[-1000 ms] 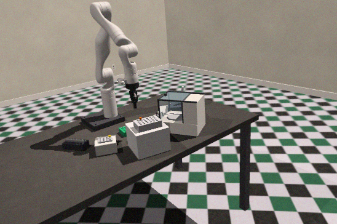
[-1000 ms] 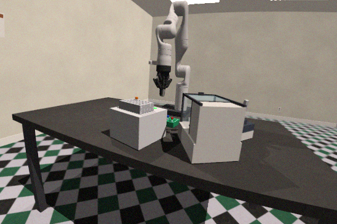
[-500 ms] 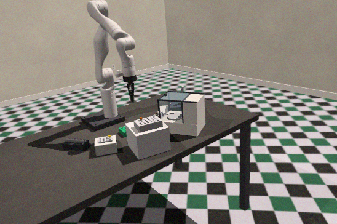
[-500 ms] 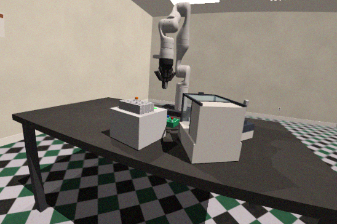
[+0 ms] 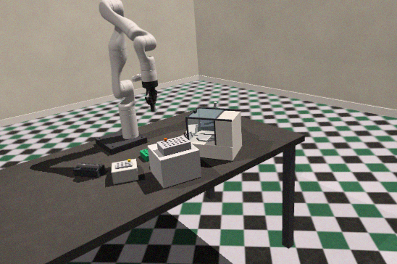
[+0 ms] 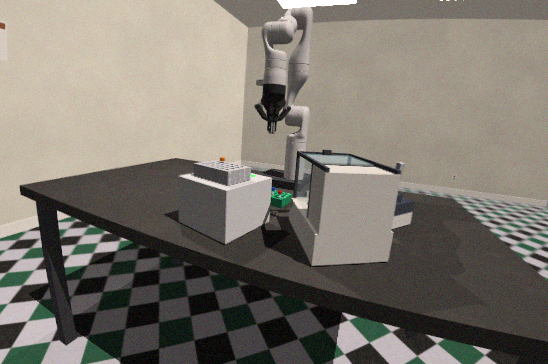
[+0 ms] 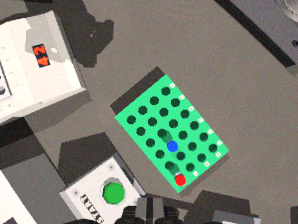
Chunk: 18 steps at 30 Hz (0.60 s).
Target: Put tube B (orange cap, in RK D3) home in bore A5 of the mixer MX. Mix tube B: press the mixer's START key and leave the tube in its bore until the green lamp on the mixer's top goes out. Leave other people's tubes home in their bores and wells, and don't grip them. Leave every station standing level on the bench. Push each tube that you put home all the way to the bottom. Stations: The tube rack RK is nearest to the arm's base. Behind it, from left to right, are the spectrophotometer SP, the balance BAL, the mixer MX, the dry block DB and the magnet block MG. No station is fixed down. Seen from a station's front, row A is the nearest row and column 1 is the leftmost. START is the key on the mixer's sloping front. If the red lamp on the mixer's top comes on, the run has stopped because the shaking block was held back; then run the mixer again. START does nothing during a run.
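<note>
Tube B's orange cap point(image 5: 165, 139) stands in an edge bore, next to the corner one, of the grey block on top of the white mixer MX point(image 5: 175, 162). The cap also shows in the exterior view point(image 6: 222, 158), and a small green light point(image 6: 253, 175) shows on the mixer's top. The green START key point(image 7: 113, 193) sits on the mixer's sloping front, at the bottom of the wrist view. My gripper point(image 5: 151, 104) is shut and empty. It hangs well above the bench, over the mixer's front and the green rack RK point(image 7: 172, 135); it also shows in the exterior view point(image 6: 271, 127).
Rack RK holds a blue-capped tube point(image 7: 172, 146) and a red-capped tube point(image 7: 180, 180). The glass-walled balance point(image 5: 215, 133) stands beside the mixer. On the other side are a small white block point(image 5: 124, 169) with a yellow cap and a black block point(image 5: 88, 170). A white station shows an orange "42" display point(image 7: 39, 55).
</note>
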Each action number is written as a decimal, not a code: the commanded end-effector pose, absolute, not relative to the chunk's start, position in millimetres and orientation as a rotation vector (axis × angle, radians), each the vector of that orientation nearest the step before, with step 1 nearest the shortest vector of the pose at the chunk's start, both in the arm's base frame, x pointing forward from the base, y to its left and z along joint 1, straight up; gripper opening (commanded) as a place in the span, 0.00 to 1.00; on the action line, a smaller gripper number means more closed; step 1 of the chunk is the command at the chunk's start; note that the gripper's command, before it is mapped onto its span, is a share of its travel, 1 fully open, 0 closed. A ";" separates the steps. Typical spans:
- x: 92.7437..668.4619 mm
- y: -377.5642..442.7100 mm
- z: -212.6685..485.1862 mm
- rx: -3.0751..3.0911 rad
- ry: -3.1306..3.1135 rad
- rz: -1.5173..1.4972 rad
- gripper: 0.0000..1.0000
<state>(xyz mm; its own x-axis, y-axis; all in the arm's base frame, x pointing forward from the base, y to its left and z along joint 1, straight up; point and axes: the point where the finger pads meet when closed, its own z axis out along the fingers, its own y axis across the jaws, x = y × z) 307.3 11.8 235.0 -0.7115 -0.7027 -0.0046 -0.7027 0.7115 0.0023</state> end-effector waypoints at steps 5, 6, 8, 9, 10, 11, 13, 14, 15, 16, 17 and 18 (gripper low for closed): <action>295.3 12.6 255.6 -0.984 2.980 0.003 0.10; 293.5 12.7 258.4 -0.954 2.990 0.003 0.10; 290.0 12.9 264.1 -0.894 3.008 0.003 0.10; 290.0 12.9 264.1 -0.894 3.008 0.003 0.10; 290.0 12.9 264.1 -0.894 3.008 0.003 0.10; 288.3 13.0 266.9 -0.864 3.017 0.003 0.10; 284.8 13.2 272.6 -0.803 3.034 0.003 0.10; 283.0 13.3 275.4 -0.773 3.042 0.003 0.10; 281.3 13.4 278.3 -0.742 3.049 0.003 0.10; 279.5 13.5 281.1 -0.712 3.057 0.003 0.10; 277.8 13.6 283.9 -0.681 3.064 0.003 0.10; 276.4 13.6 286.1 -0.651 3.070 0.003 0.10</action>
